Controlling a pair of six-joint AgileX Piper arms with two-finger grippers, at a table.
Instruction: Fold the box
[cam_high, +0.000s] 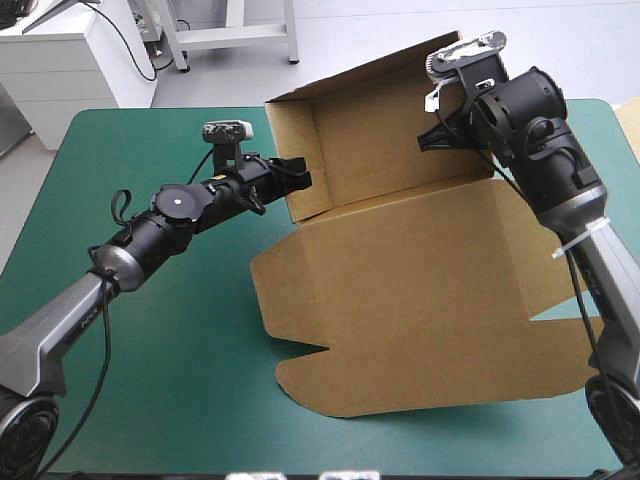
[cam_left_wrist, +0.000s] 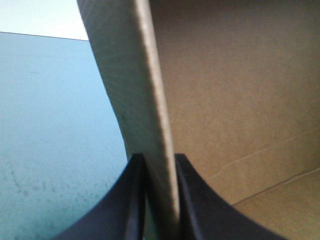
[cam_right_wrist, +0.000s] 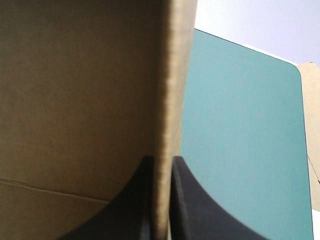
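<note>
The brown box (cam_high: 400, 280) is held up over the middle and right of the teal-green cover (cam_high: 150, 400). Its far half is standing up, with a back wall (cam_high: 390, 130) and two side walls raised, while the broad near panel (cam_high: 420, 330) is sloping down toward the table's near edge.

I am pinching the left side wall (cam_left_wrist: 145, 100) with the left gripper (cam_left_wrist: 160, 159), whose black fingers (cam_left_wrist: 125, 200) are still closing on the board. The right gripper (cam_right_wrist: 161, 160) is clamping the right side wall (cam_right_wrist: 172, 90).

As I judge it, I am squaring these walls up. To do that well I should be moving both arms evenly, bending only along the score lines, and keeping the base steady so nothing twists or tears.

I am counting one box, two grippers, two pinched walls, one back wall and one sloping panel. I am also seeing one pale strip of board (cam_high: 630, 125) at the table's right edge.
</note>
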